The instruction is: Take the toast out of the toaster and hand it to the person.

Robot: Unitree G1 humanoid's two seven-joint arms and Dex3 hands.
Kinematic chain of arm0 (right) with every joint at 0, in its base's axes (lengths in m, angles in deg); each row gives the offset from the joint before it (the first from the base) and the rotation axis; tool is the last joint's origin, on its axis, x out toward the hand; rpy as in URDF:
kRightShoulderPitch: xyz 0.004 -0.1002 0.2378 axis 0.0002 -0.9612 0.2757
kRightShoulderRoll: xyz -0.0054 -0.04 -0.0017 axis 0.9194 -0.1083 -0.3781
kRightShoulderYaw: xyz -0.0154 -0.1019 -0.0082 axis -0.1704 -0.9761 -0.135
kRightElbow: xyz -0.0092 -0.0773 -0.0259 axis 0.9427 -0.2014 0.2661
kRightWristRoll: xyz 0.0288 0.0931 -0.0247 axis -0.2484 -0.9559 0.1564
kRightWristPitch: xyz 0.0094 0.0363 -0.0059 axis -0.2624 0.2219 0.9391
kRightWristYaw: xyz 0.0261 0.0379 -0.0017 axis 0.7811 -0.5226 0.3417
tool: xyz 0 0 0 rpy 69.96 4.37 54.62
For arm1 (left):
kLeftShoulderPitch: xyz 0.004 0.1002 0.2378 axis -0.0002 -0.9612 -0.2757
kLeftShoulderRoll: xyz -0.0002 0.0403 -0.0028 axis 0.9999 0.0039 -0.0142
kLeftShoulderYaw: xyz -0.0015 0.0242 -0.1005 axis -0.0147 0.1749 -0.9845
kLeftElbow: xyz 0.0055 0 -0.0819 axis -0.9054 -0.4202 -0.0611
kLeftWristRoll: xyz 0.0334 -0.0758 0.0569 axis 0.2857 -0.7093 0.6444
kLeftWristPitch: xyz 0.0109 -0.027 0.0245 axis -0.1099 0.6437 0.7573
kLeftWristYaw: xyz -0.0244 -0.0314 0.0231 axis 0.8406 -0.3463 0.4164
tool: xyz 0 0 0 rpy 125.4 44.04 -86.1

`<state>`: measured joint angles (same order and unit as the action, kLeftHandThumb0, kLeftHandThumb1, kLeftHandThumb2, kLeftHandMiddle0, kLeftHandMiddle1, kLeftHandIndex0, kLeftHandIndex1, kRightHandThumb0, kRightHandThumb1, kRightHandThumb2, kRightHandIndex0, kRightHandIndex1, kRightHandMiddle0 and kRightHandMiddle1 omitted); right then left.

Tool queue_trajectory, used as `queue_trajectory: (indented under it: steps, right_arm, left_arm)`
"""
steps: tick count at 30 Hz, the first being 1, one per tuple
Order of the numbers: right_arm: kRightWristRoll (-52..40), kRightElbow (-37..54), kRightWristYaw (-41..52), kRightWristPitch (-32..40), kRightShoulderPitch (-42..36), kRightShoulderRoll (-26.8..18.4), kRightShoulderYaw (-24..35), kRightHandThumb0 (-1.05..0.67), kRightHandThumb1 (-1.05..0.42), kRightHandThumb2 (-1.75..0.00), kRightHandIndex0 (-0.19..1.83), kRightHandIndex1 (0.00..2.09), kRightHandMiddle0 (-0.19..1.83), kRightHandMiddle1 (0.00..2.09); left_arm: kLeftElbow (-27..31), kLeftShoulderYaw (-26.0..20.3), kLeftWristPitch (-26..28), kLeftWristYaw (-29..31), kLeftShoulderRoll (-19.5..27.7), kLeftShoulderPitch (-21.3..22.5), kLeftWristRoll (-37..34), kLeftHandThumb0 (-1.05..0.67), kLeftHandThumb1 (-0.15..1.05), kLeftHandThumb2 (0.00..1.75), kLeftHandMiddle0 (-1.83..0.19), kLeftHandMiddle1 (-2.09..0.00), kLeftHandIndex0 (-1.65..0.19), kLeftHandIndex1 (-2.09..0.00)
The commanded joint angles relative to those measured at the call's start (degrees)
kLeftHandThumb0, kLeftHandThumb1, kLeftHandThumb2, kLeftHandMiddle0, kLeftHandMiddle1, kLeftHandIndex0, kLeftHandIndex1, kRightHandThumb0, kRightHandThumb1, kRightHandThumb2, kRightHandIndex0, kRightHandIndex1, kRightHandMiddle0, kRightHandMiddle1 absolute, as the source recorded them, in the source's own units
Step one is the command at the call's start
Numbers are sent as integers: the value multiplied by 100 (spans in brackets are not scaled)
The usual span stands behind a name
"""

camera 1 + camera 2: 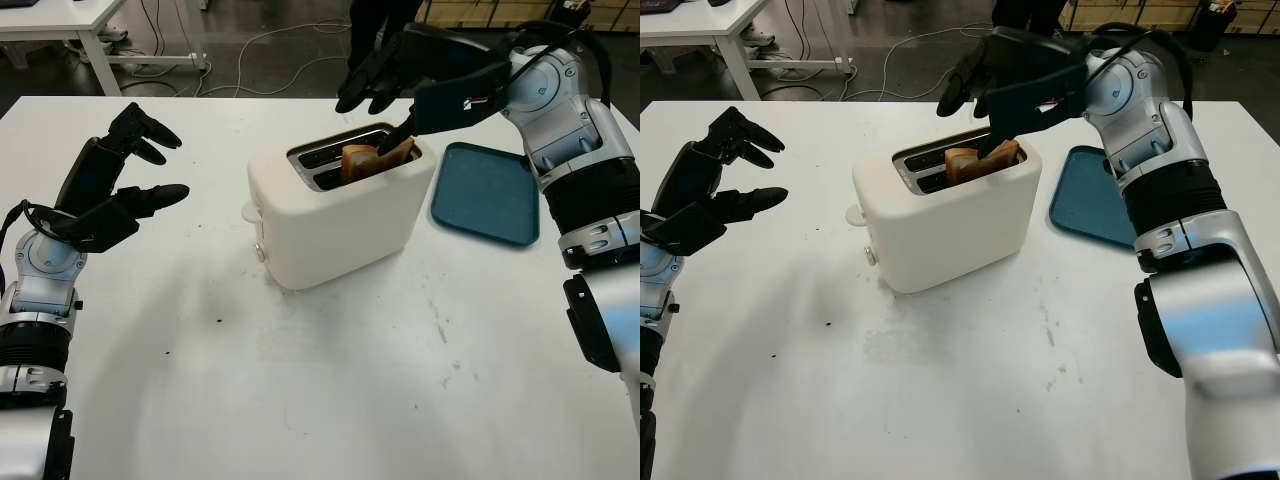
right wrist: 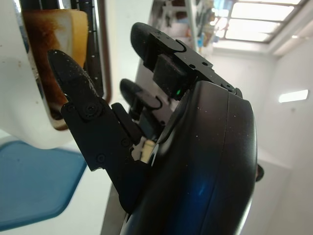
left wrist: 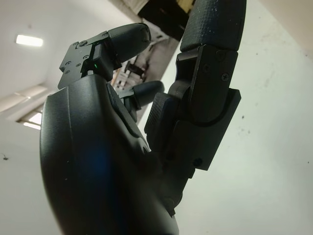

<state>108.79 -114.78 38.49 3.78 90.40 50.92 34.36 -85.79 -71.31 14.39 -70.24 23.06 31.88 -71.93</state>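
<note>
White table (image 1: pixel 330 400) carries one cream toaster (image 1: pixel 335 215) near the middle, closer to the far edge, and one teal tray (image 1: pixel 487 195) lying flat beside it toward the right edge. The toaster has two slots on top, running side by side along its length, which is skewed from near left to far right. One slice of toast (image 1: pixel 375 158) stands on edge in the near slot at the toaster's right end, its browned top poking above the rim; its long axis follows the slots, and it leans slightly toward the far right.

One right hand (image 1: pixel 395 85) hangs over the toaster's far right end, above the slots. One finger (image 1: pixel 395 135) reaches down to the toast, while the other fingers (image 1: pixel 362 85) stay above the far slot, beyond the bread. The hand is not closed on the toast; it holds nothing.

One left hand (image 1: pixel 115 185) is raised above the table near the left edge, well apart from the toaster, unclenched and empty.

Beyond the far edge, another white table's leg (image 1: pixel 95 60) and cables (image 1: pixel 270 45) lie on a dark floor.
</note>
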Motion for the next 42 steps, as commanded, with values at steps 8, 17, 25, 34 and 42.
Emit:
queue_trajectory:
  steps: [8, 17, 25, 34, 42]
  right_arm:
    - [274, -153, -76, -65, -163, 41, -238, -47, -63, 0, 78, 43, 87, 4]
    - [597, -129, -471, -249, -279, 55, -380, -44, -64, -1, 75, 49, 89, 4]
    - [580, -155, -595, -470, -364, 77, -346, -39, -66, 0, 77, 67, 95, 5]
    - [553, -101, -436, -552, -374, 39, -335, -42, -67, 0, 109, 90, 129, 22]
    - [648, -281, -336, -911, -269, -12, -430, -59, -77, -1, 111, 171, 107, 152]
  left_arm:
    - [53, -15, 14, -15, 57, 36, 6, -105, 92, 19, -6, -164, -8, -153]
    - [85, -24, 37, -5, 26, 38, -31, -105, 92, 18, -7, -164, -9, -153]
    - [33, -26, 16, 20, 16, 69, -67, -105, 92, 18, -7, -163, -10, -151]
    - [87, -34, 42, 1, 34, 37, -48, -105, 92, 18, -7, -163, -9, -152]
    - [58, -26, 31, -4, 56, 45, -19, -105, 92, 18, -6, -164, -8, -153]
